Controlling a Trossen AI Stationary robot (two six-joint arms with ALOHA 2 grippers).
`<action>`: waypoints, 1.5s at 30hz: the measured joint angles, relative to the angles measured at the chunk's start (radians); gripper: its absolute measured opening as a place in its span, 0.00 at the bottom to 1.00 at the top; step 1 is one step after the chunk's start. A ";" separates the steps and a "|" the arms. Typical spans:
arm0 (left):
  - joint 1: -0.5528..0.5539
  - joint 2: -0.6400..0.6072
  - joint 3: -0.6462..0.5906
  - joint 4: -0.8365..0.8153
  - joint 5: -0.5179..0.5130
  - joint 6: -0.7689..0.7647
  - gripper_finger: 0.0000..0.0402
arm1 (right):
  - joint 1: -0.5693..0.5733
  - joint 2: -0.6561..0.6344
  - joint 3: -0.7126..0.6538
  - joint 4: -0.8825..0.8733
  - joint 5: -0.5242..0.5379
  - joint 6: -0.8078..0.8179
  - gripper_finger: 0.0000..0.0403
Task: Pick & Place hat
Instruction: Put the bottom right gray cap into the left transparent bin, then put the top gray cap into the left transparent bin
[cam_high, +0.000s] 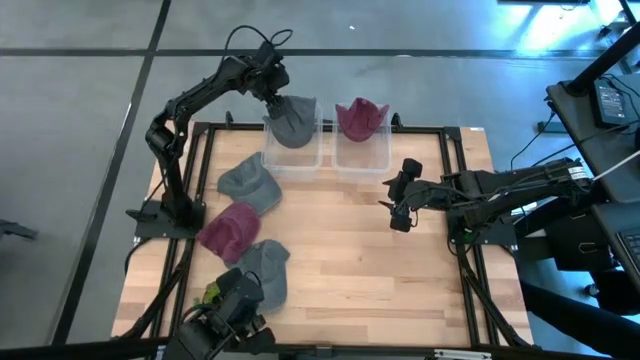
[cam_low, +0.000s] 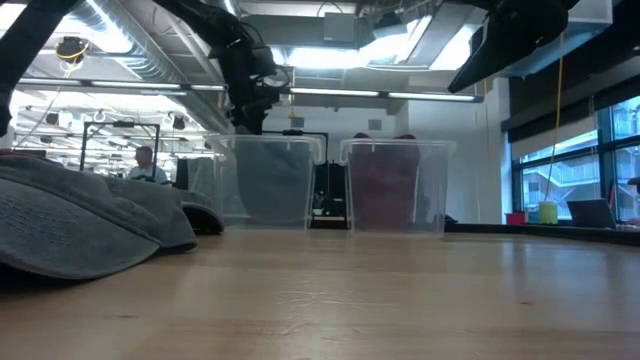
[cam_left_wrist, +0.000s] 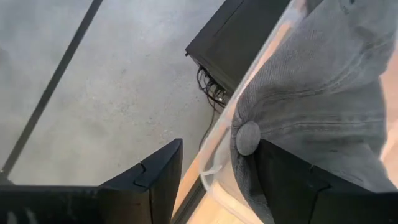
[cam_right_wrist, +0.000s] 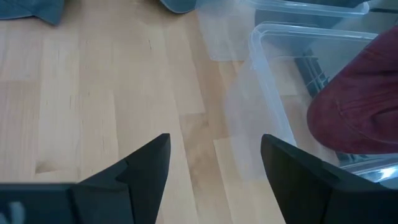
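— Sitting where, the grey hat (cam_high: 293, 122)?
— Resting in the left clear bin (cam_high: 291, 160) at the far edge of the surface (cam_high: 360, 260), bulging above the rim. Showing its top button and stitched seams in the left wrist view (cam_left_wrist: 311, 93), pressed against the bin's clear wall.
— Being held?
— Not gripped. Left hand (cam_high: 274, 92) hovering at the bin's far side, fingers (cam_left_wrist: 152, 180) spread apart, one outside the bin wall, the other against the hat; nothing pinched between them.
— And beside it?
— Sitting in the right clear bin (cam_high: 362, 158), a maroon hat (cam_high: 359, 118), also rising above the rim. Appearing too in the right wrist view (cam_right_wrist: 357, 109), inside the bin's corner.
— Right hand?
— Hanging over bare wood just in front of the right bin (cam_high: 398, 203), fingers (cam_right_wrist: 146, 165) parted, grasping nothing.
— Lying elsewhere?
— Spread along the left part of the surface, three more hats: a grey one (cam_high: 248, 184) nearest the bins, a maroon one (cam_high: 231, 229) below it, another grey one (cam_high: 266, 268) closest to the near edge. Touching or nearly touching, the last two.
— Anything in the low view?
— Looming large at the left, a grey hat (cam_low: 80, 225); standing side by side farther back, both bins. Sitting far off in the room, a person (cam_low: 146, 165).
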 joint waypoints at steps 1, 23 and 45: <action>0.003 0.000 0.000 -0.003 0.018 -0.003 0.49 | 0.000 0.000 0.000 0.000 0.000 0.000 0.62; 0.012 -0.062 0.001 -0.043 0.105 0.001 0.49 | 0.000 0.000 0.000 0.000 0.001 -0.004 0.62; -0.061 -0.350 -0.102 -0.380 -0.061 -0.276 0.49 | 0.000 0.000 0.000 -0.022 0.000 0.023 0.62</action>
